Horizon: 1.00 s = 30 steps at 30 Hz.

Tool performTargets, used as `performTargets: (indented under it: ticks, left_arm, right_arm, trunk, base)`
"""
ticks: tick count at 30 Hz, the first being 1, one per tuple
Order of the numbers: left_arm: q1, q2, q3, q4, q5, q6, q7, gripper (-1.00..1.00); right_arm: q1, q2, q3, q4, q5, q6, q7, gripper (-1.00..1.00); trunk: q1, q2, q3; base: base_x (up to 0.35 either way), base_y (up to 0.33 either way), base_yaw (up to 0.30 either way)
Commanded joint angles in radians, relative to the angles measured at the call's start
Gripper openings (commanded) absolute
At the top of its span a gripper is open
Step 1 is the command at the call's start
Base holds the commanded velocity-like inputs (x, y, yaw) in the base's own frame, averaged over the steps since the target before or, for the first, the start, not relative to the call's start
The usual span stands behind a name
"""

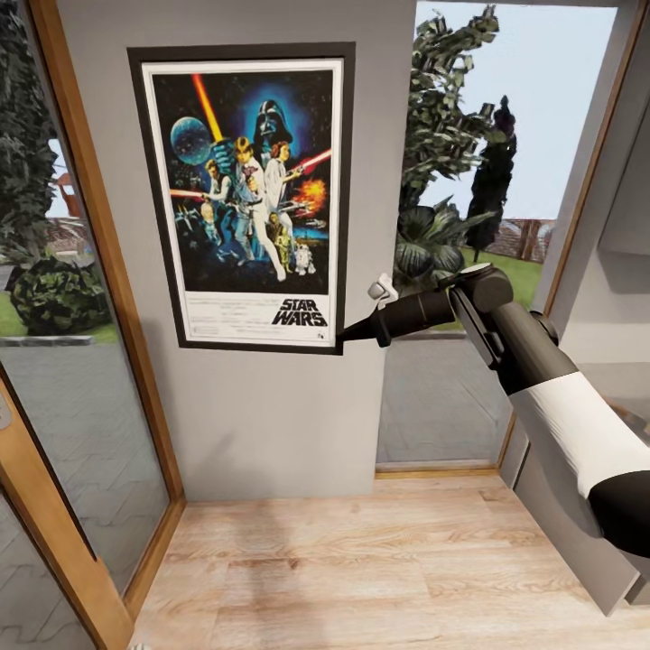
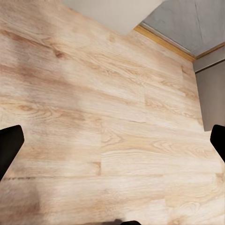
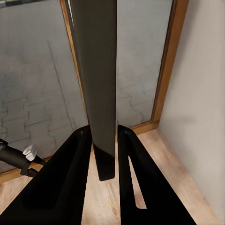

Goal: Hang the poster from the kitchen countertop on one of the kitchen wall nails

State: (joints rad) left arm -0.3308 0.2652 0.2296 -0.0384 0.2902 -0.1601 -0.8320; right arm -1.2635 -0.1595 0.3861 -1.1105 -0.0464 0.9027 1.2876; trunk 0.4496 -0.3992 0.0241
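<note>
The poster (image 1: 242, 197) stands upright, long axis vertical, in the air in front of the grey wall (image 1: 271, 415) between two windows; its logo reads "STAR WARS". We hold it at the lower right corner with our right hand (image 1: 344, 337), fingers clamped on the frame edge and reaching in from the right. We keep our left hand (image 2: 112, 140) spread wide over the wooden floor (image 2: 108, 122).

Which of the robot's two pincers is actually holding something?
The right pincer: its fingers clamp the dark edge of the poster in the air in front of the grey wall. The left pincer hangs open over the wooden floor.
</note>
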Motion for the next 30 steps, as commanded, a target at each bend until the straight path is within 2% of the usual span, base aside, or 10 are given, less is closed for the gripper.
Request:
performTargets:
  ticks: [1,13,30]
  left_arm:
    - [-0.001,0.0,0.002,0.002,-0.002,-0.006,-0.002,1.0]
    - [-0.001,0.0,0.002,0.002,-0.002,-0.006,-0.003,1.0]
    - [-0.001,0.0,0.002,0.002,-0.002,-0.006,-0.003,1.0]
  right_arm:
    - [-0.001,-0.001,0.002,0.0,-0.006,0.01,-0.001,-1.0]
    - [-0.001,0.0,0.002,0.001,-0.006,0.01,0.0,-1.0]
    - [-0.001,0.0,0.002,0.0,-0.007,0.01,-0.001,-1.0]
  trunk:
    - [0.0,-0.001,0.0]
    - [0.0,-0.001,0.0]
    - [0.0,-0.001,0.0]
  base:
    - [0.0,0.0,0.0]
    - [0.048,0.0,0.0]
    - [0.314,0.0,0.0]
